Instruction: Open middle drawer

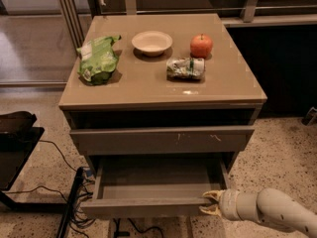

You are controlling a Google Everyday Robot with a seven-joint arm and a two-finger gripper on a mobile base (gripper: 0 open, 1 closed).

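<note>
The tool [210,203], at the lower right of the frame, seems clamped on the right end of the middle drawer [148,207]. That drawer stands pulled out at the bottom centre: a plain taupe-grey front with a shallow tray behind it, below a scratched front [163,140]. On the desk [148,86], the green bag [98,59] and crumpled packet [185,68] carry print too small to read.

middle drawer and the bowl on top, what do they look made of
Middle drawer: likely laminated or painted board, matte taupe-grey, no grain or glare; metal is possible. Bowl: pale, dull, thin rim, probably paper or plastic. The tool is at the drawer's front right corner.
</note>
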